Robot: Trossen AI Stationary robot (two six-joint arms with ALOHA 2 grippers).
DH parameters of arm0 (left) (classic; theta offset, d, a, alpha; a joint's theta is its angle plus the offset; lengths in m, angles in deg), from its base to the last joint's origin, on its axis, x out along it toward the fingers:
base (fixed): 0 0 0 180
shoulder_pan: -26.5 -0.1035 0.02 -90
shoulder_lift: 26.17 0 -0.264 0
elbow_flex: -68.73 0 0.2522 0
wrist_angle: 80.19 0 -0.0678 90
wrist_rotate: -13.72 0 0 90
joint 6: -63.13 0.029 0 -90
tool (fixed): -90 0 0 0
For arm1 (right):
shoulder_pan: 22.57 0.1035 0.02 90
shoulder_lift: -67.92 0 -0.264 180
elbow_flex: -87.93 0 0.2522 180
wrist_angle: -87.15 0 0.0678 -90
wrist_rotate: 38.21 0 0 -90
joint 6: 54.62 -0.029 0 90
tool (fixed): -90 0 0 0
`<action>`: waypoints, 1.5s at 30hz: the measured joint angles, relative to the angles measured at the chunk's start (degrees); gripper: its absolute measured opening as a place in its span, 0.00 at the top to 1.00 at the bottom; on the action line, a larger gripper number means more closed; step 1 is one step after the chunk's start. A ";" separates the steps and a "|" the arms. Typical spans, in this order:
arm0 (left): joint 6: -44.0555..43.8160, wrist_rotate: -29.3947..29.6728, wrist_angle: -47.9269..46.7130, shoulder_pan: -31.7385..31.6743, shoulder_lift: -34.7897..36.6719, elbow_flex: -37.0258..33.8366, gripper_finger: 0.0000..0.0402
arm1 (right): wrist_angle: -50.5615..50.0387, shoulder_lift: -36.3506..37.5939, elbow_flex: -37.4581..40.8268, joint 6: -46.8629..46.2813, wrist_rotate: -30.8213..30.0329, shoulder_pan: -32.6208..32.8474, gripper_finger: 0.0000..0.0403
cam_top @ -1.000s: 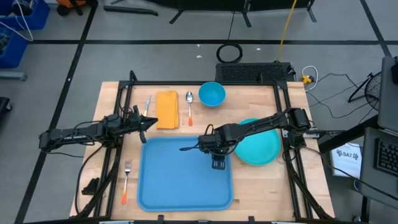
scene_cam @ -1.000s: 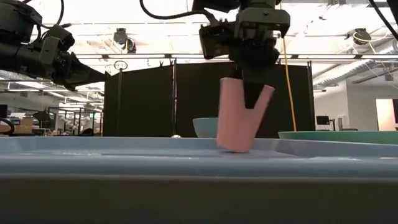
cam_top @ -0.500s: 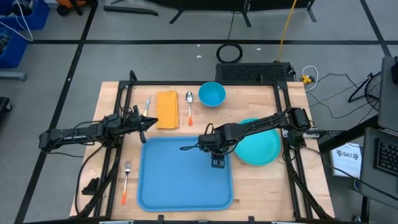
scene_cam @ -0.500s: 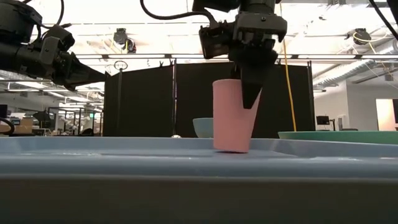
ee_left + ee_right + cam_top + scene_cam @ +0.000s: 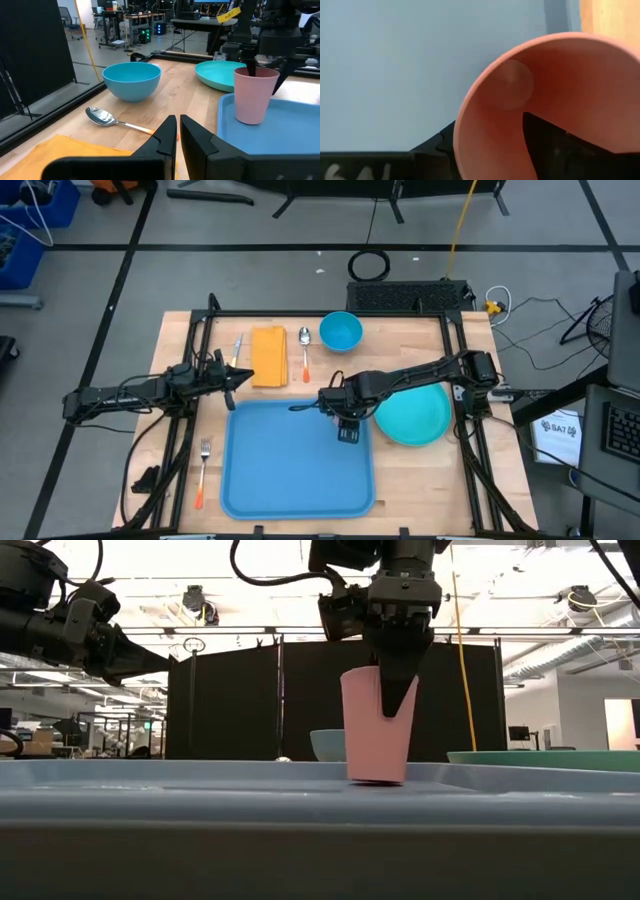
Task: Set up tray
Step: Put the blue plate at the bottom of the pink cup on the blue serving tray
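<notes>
The light-blue tray (image 5: 290,470) lies on the near middle of the table. A pink cup (image 5: 372,740) stands upright on the tray's far right part, and it also shows in the left wrist view (image 5: 252,97). My right gripper (image 5: 345,425) is above the cup and hides it in the high view; it is open. My left gripper (image 5: 240,376) is shut and holds nothing. It hovers beyond the tray's far left corner, beside the orange napkin (image 5: 268,357). My right gripper is open around the pink cup's wall at the rim (image 5: 465,125), with one finger (image 5: 560,150) inside the cup and one (image 5: 437,145) outside. The fingers come from above, pointing down. The cup is upright with its base (image 5: 247,120) on the tray.
A teal plate (image 5: 415,415) lies right of the tray. A blue bowl (image 5: 341,332), a spoon (image 5: 305,350), the napkin and a knife (image 5: 237,348) lie along the far side. A fork (image 5: 203,470) lies left of the tray. A black frame borders the table.
My right gripper has turned the pink cup from a tilt to upright. It has then shifted a little toward the table's far edge and left, taking the cup along, and has opened.
</notes>
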 joint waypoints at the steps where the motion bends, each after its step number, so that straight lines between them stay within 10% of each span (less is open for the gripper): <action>1: 0.00 -0.09 0.00 0.01 0.00 0.00 0.94 | 0.02 0.00 0.00 -0.01 0.67 0.03 0.58; 28: 0.00 -0.08 -0.07 0.00 0.00 0.00 0.94 | -2.40 21.62 3.14 -8.69 -2.07 1.06 0.59; 37: 0.29 -0.26 -0.08 0.02 0.00 -0.02 0.94 | -22.64 36.32 22.72 -30.43 -15.93 3.45 0.64; 45: 0.31 -0.24 -0.05 0.02 0.00 -0.02 0.94 | -13.45 49.47 46.08 -44.23 -18.46 -4.83 0.64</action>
